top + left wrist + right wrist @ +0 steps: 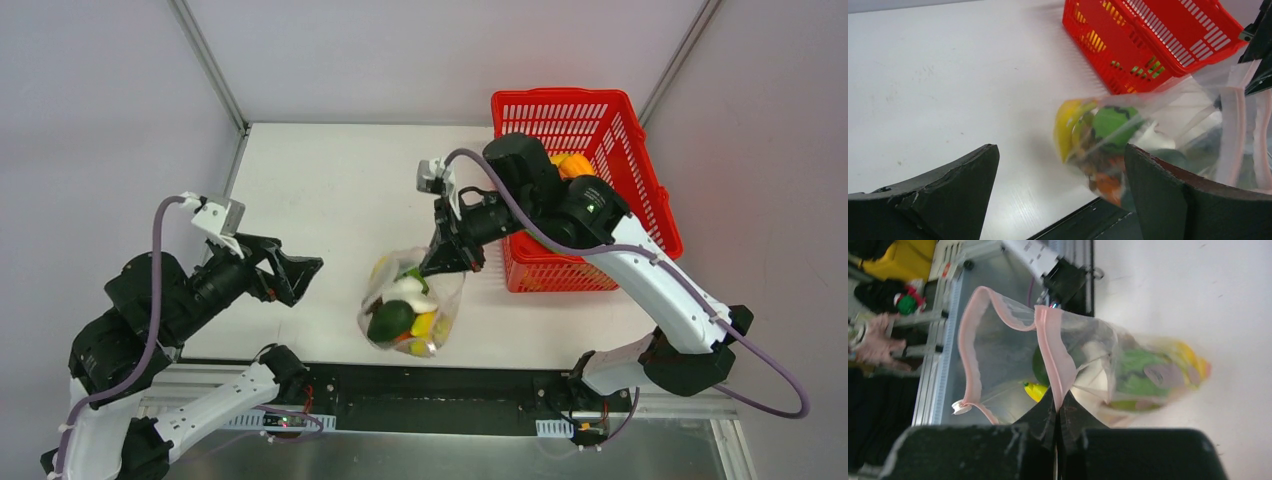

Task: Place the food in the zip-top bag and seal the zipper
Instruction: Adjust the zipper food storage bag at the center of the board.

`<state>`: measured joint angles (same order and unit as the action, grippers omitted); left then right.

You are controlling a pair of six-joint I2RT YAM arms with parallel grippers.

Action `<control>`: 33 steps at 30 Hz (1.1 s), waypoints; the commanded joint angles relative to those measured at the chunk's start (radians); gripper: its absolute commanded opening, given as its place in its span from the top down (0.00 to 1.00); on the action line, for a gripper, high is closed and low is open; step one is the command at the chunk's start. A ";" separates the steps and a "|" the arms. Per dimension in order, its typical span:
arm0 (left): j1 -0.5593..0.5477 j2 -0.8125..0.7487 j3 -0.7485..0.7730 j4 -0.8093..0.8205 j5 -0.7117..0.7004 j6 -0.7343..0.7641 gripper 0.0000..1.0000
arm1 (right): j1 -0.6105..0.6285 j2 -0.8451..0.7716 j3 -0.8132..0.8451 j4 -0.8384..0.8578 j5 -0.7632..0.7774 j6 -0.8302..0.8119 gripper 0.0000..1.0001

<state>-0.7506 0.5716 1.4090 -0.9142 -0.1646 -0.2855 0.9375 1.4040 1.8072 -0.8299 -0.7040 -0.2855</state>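
1. Zip-top bag (412, 305): clear and bulging. It is hanging from the right gripper near the front edge of the white counter (330, 180), between the two arms and just left of the red lattice basket (600, 110). Its base is clear of the counter.
2. Zipper (1055, 355): pale pink strip. Its two lips are standing apart, leaving the mouth gaping.
3. Food: a yellow banana (1068, 125), a green round piece (1113, 122), an orange bit (1108, 185) and a dark green round piece (392, 320) are lying inside the bag. An orange piece (572, 163) is sitting in the basket.
4. Right gripper (445, 265): the jaws are clenched on one lip of the zipper, holding up the top of the bag.
5. Left gripper (298, 278): the jaws are spread wide and grasping nothing. It is hovering to the left of the bag, apart from it.
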 commanded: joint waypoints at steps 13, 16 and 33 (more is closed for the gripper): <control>0.008 0.021 -0.488 0.619 0.597 0.201 0.03 | -0.084 0.204 -0.022 -0.357 -0.103 -0.580 1.00; 0.008 0.060 -0.543 0.702 0.643 0.207 0.04 | -0.091 0.266 0.020 -0.397 -0.092 -0.615 1.00; 0.008 0.131 -0.678 0.947 0.649 0.092 0.32 | -0.157 0.331 0.053 -0.371 -0.173 -0.589 1.00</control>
<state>-0.7509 0.6525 0.7052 -0.0532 0.4393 -0.1730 0.7788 1.7420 1.8160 -1.1896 -0.8108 -0.8780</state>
